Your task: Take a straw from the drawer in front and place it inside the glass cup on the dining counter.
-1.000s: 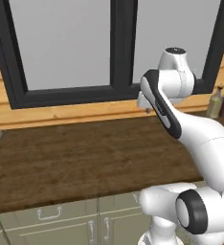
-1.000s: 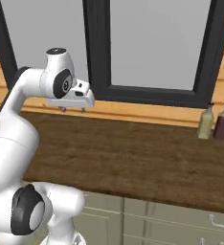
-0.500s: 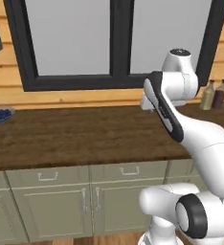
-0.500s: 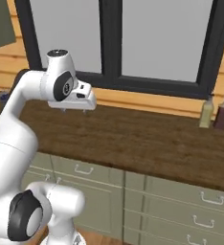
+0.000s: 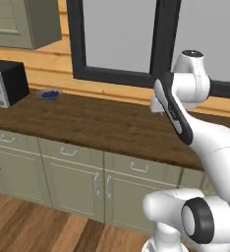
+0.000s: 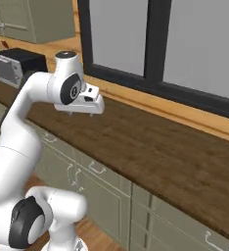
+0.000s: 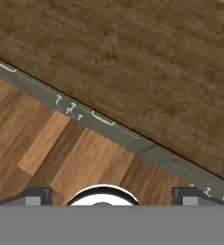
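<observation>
Wood floor [image 5: 33, 231] nearest, in front of the sage-green cabinet doors [image 5: 72, 184]. Above the doors runs a row of shallow drawers, all shut. The drawer [image 5: 139, 169] closest to the arm's base has a silver bar handle; can't tell which of the row is the task's one. The dark wood tabletop [image 5: 87, 123] lies over the cabinets.

The tool [image 6: 80, 113] hangs above the floor, just in front of the tabletop's edge, pointing down and touching nothing. In the hand view its fingertips [image 7: 35, 194] sit far apart at the two sides, so it is wide, with nothing between them. That view looks down on the tabletop edge, the drawer handles and the floor.

Further back on the tabletop, at the left, a small blue bowl [image 5: 49, 94], and to the left of it a microwave [image 5: 4, 83]. A dark-framed window [image 5: 122, 39] is on the wood wall behind, with an upper cabinet [image 5: 23, 19] at far left.
</observation>
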